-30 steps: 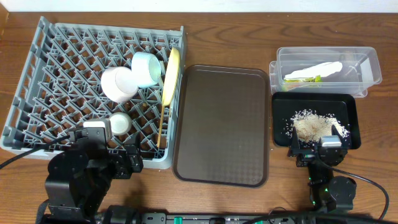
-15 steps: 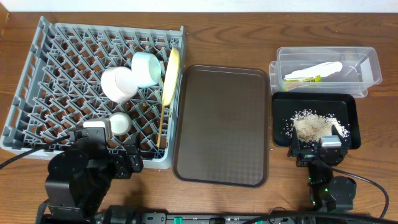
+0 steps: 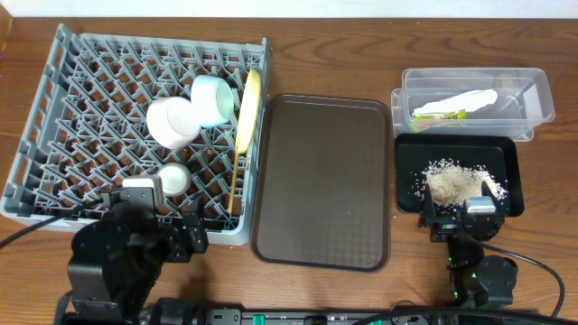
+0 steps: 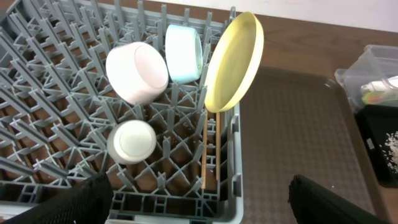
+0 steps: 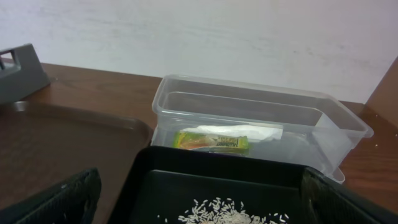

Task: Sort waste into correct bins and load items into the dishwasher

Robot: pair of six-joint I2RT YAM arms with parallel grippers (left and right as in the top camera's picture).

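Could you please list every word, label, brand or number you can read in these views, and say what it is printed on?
None can be read.
The green-and-orange wrapper in the clear tub seems to carry some print, but it is too blurred to make out.
Nothing else in view shows any lettering.

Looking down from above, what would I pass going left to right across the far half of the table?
White bowl → blue bowl → yellow plate → brown tray → clear tub.
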